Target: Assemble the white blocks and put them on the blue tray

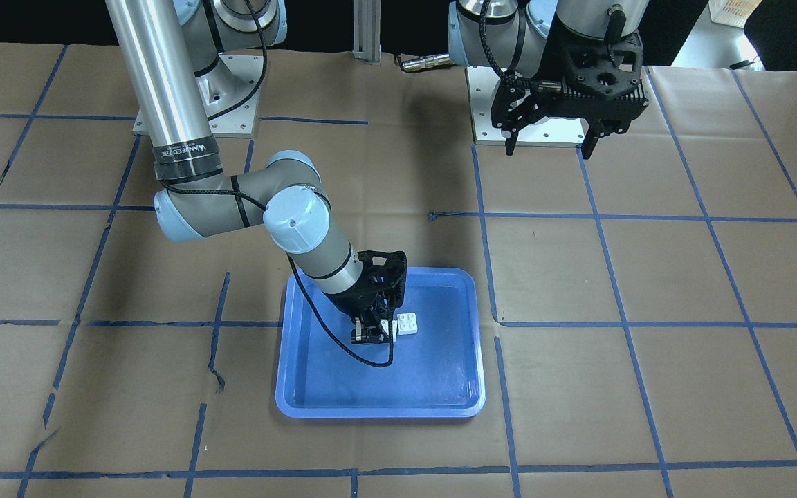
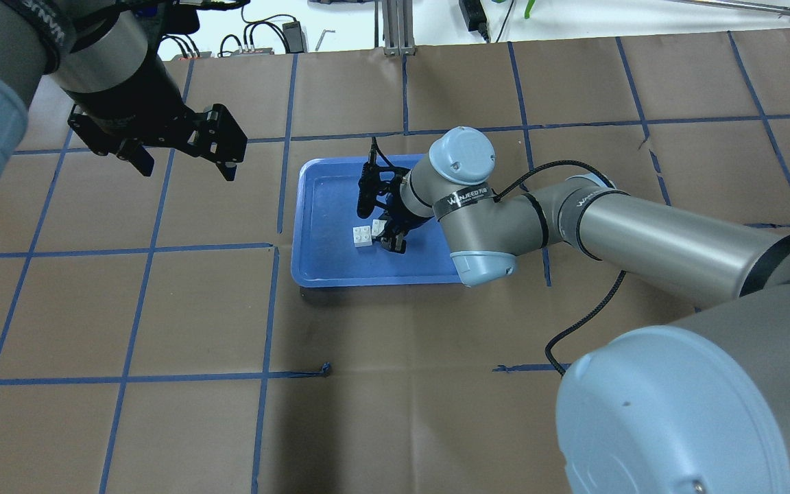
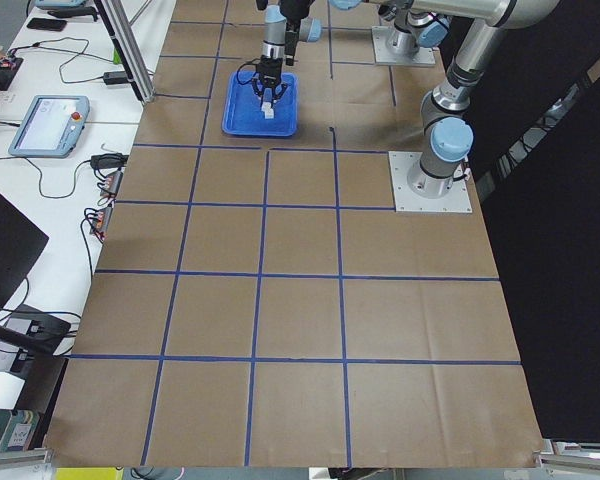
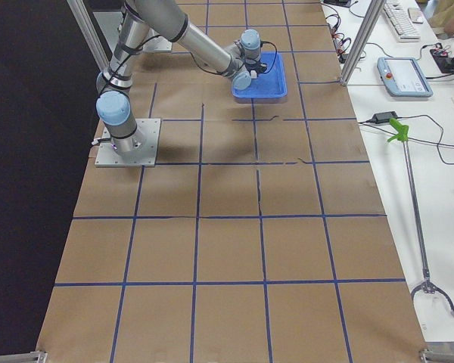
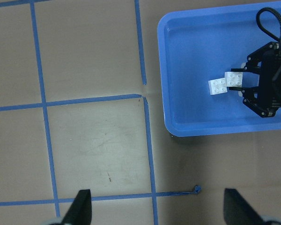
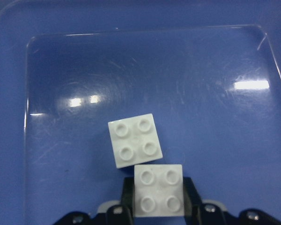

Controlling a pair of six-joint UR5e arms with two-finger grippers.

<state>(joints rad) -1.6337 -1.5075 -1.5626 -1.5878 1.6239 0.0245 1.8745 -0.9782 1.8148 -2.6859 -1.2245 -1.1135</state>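
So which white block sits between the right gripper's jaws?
The lower block in the right wrist view, squared between the jaws; the skewed block lies ungripped on the tray.

2 white blocks on blue tray | 1 gripped by right gripper

I read the blue tray as glossy plastic, finely scratched and throwing back lamp glare. The white blocks on it look like smooth, satin plastic. Around the tray lies matt brown paper, creased and torn, gridded with blue tape. The right arm's tube over it is brushed metal.
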